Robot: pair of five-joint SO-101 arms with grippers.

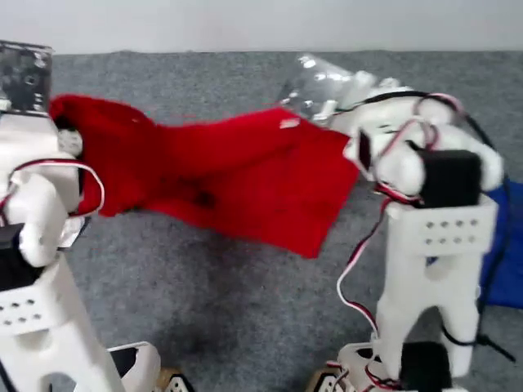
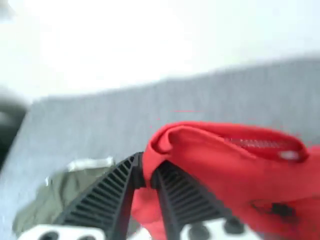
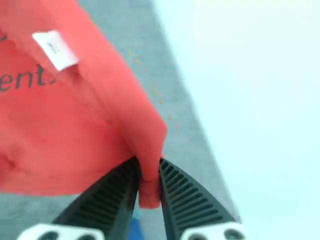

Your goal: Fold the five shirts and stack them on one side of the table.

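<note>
Holding red shirt (image 1: 245,175) | left gripper (image 2: 146,172) pinches 9 o'clock end | right gripper (image 3: 147,169) pinches 3 o'clock end | shirt stretches between them

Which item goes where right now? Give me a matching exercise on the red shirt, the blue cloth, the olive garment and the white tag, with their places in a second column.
Things
1. red shirt
2. blue cloth
3. olive garment
4. white tag

Places
A. lying on the grey table near the left end effector
B. beside the right arm
C. on the red shirt, near the right end effector
D. pinched at two ends, one in each end effector

Pairs: 1-D, 2-B, 3-A, 4-C
</note>
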